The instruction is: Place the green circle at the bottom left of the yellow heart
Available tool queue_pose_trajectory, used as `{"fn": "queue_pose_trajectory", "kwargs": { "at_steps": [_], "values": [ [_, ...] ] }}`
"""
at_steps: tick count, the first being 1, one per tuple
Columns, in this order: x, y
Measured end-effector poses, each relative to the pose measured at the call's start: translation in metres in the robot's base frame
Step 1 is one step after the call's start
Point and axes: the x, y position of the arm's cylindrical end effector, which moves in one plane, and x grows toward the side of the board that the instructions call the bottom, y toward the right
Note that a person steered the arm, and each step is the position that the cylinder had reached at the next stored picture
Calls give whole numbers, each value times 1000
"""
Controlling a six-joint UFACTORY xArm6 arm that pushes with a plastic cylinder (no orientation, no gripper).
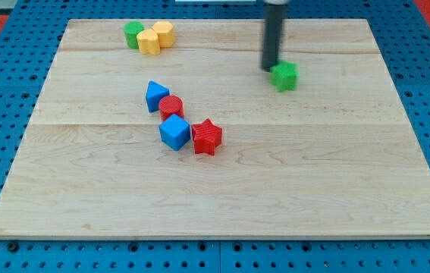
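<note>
The green circle [133, 34] sits near the view's top left of the board. It touches the left side of a yellow block that looks like the heart [149, 42]. A second yellow block [164, 33] touches that one on its upper right. My tip [269, 69] is far to the right of this group. It rests against the left edge of a green star [284, 76].
A blue triangle [156, 96], a red circle [171, 106], a blue cube [174, 132] and a red star [207, 137] form a slanting chain at the board's centre left. The wooden board [351, 189] lies on a blue pegboard.
</note>
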Motion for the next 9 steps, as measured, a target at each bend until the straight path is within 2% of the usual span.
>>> {"fn": "queue_pose_trajectory", "kwargs": {
  "at_steps": [1, 2, 3, 4, 5, 6, 8, 9],
  "values": [
    [34, 43],
    [25, -6],
    [-25, -14],
    [-41, -65],
    [-111, -95],
    [-131, -141],
    [-124, -297],
    [-84, -302]
  ]
}}
